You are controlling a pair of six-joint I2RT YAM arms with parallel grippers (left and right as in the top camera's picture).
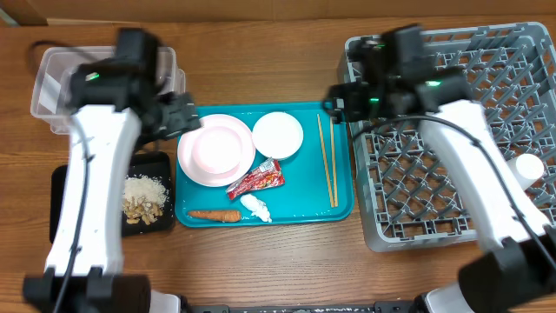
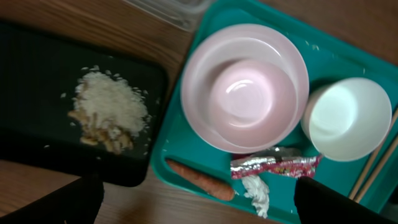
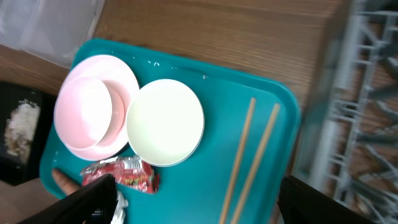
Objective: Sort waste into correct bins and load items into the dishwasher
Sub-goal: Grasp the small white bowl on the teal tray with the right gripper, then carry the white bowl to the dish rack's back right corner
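Note:
On the teal tray lie a pinkish plate with a pink bowl on it, a white bowl, chopsticks, a red wrapper, a tissue and a carrot stick. Food scraps sit in the black tray. My left gripper hovers open above the tray's left end, holding nothing. My right gripper hangs open over the chopsticks side, also holding nothing.
The teal tray sits mid-table. A clear tub stands at the back left, behind the black tray. The grey dish rack fills the right side and holds a white cup.

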